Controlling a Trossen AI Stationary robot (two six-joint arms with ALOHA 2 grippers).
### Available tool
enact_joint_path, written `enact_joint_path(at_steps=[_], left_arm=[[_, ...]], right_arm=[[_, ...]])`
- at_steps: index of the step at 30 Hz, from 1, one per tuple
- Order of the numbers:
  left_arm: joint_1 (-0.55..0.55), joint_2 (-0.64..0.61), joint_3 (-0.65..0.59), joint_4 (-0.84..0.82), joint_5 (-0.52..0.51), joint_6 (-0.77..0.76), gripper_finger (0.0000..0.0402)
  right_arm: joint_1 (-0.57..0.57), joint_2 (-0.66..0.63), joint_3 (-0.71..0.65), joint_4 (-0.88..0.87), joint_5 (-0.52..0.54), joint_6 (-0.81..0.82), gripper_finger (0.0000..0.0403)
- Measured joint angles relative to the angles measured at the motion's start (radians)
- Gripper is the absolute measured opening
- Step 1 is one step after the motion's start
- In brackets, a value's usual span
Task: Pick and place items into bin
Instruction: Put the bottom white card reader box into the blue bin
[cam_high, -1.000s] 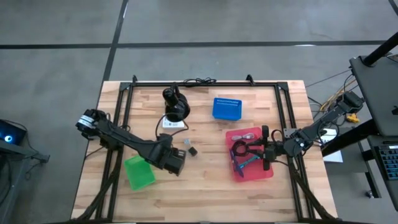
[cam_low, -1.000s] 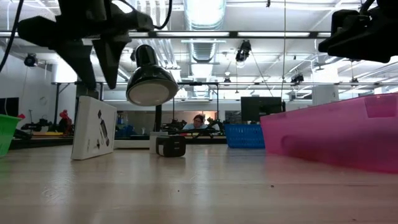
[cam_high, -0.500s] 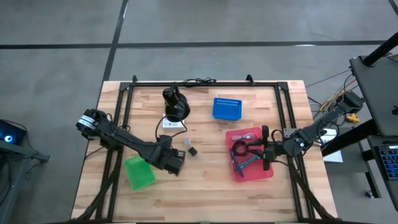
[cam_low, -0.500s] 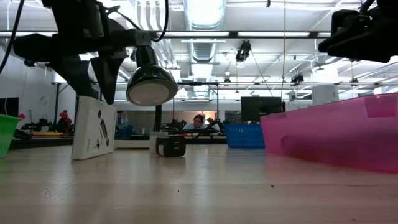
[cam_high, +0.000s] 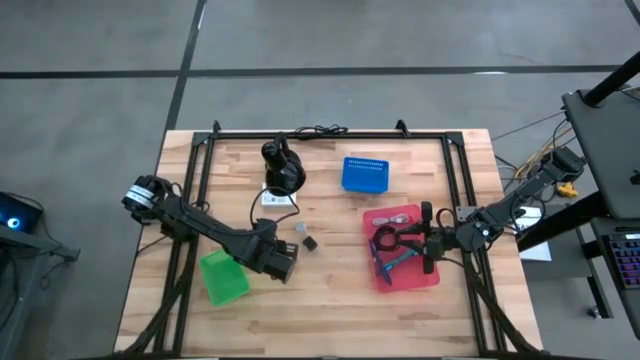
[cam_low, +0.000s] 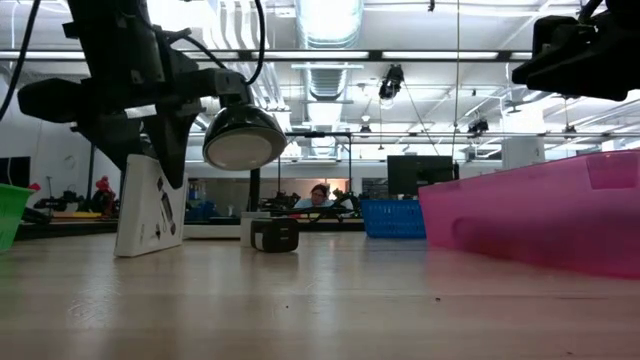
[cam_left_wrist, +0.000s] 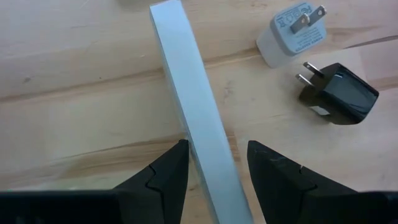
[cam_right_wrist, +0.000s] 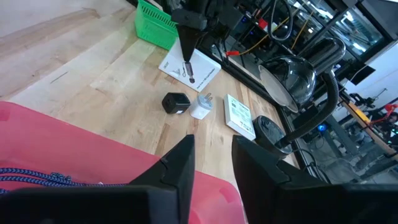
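A white box (cam_low: 150, 205) stands on its narrow edge on the table, near the green bin (cam_high: 222, 277). My left gripper (cam_left_wrist: 214, 146) points down over it, open, with one finger on each side of the box's upper edge (cam_left_wrist: 186, 81). A white plug charger (cam_left_wrist: 292, 40) and a black charger (cam_left_wrist: 339, 93) lie on the wood just beyond. My right gripper (cam_right_wrist: 212, 146) hangs open and empty over the pink bin (cam_high: 432, 278), which holds a black coiled cable (cam_high: 385, 238) and slim teal and purple pieces (cam_high: 395, 262). My left gripper comes from above, its fingers across the white box's thin upper edge (cam_left_wrist: 199, 134). One finger (cam_left_wrist: 174, 162) lies right against the box's side and the other (cam_left_wrist: 261, 162) stands a little off it. I cannot tell whether the near one touches. The box stands on the table.
A black lamp (cam_high: 283, 168) stands at the far side, with a white card (cam_high: 278, 198) flat at its base. A blue bin (cam_high: 365, 173) sits at the far middle. A black frame runs along the table's edges.
My left gripper has come down toward the white box. Its fingers hung above the box's top a second ago and now reach down on either side of it. The box has not moved.
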Motion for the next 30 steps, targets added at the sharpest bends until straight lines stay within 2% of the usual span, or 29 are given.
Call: enact_joint_path(at_steps=[12, 20, 30], left_arm=[[0.000, 0.000, 0.000, -0.001, 0.000, 0.008, 0.0143], [0.000, 0.000, 0.000, -0.001, 0.000, 0.010, 0.0090], [0.000, 0.000, -0.003, 0.001, 0.022, 0.111, 0.0032]], right_arm=[[0.000, 0.000, 0.000, 0.000, 0.000, 0.000, 0.0091], [0.000, 0.000, 0.000, 0.000, 0.000, -0.004, 0.0084], [0.000, 0.000, 0.000, 0.000, 0.000, -0.004, 0.0088]])
